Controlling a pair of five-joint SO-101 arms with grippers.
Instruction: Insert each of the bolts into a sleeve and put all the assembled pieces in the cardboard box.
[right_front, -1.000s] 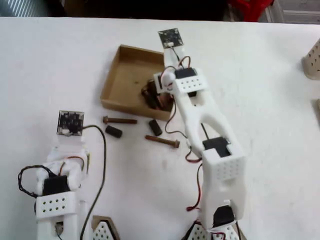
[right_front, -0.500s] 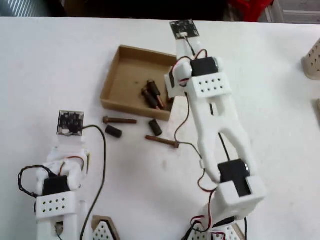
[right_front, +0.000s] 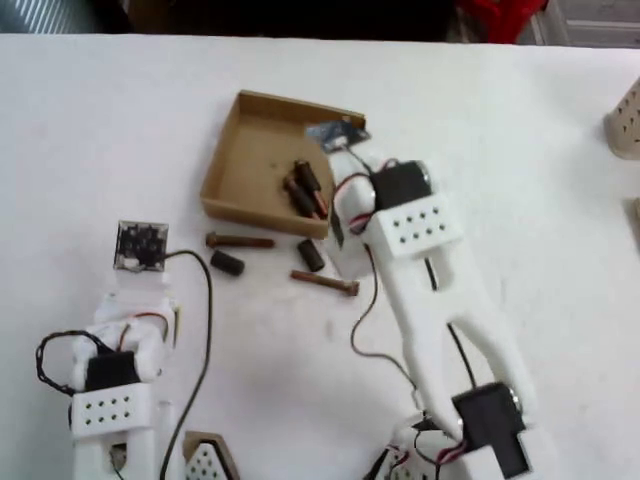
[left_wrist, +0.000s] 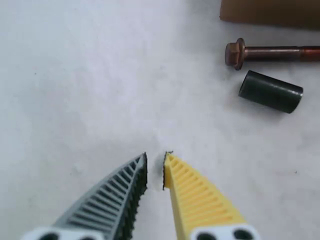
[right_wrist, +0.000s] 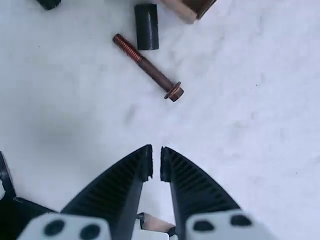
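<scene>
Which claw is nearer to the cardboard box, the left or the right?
Right. The right claw is by a corner of the cardboard box; the left claw is farther, past a bolt and sleeve.

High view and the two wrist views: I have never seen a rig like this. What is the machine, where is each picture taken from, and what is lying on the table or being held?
The machine is two small robot arms side by side at a white table: the left arm and the right arm. The high view comes from a fixed camera looking down. Each wrist view comes from a camera on one arm, looking along its gripper. The left gripper and the right gripper are both closed and hold nothing. On the table, a bolt and a black sleeve lie near the left arm, and a second bolt and a second sleeve lie near the right arm. The cardboard box holds a few dark pieces, apparently bolts already in sleeves.
</scene>
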